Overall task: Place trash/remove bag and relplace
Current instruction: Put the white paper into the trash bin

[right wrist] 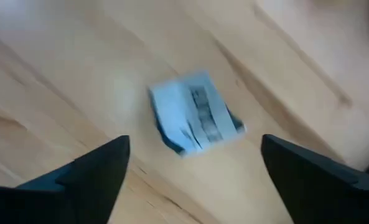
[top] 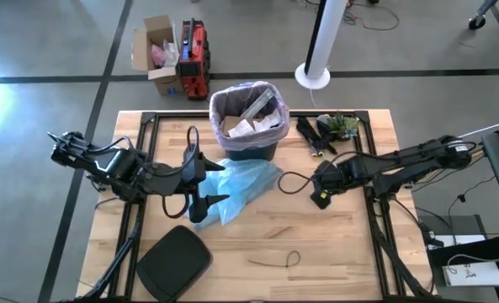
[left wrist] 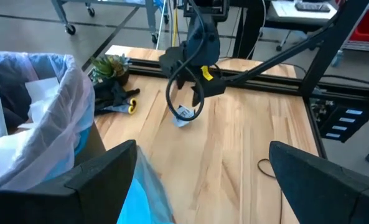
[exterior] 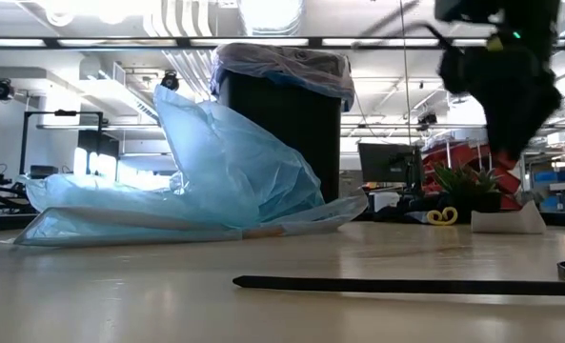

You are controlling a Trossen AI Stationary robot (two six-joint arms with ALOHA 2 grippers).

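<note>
scrap (right wrist: pixel 195 121) | on table (right wrist: pixel 60 74) | between open right end effector (right wrist: pixel 193 165) fingers

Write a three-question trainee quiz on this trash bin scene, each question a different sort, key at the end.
1. True or false: the black trash bin already holds paper trash inside its pinkish-white liner.
2. Multiple choice: what lies on the wooden table directly under the right hand? A) a green plant B) a small white and blue printed scrap C) a black lid
3. Fill in: the light blue plastic bag lies between the bin and the ____ hand.

Key:
1. True
2. B
3. left
</note>
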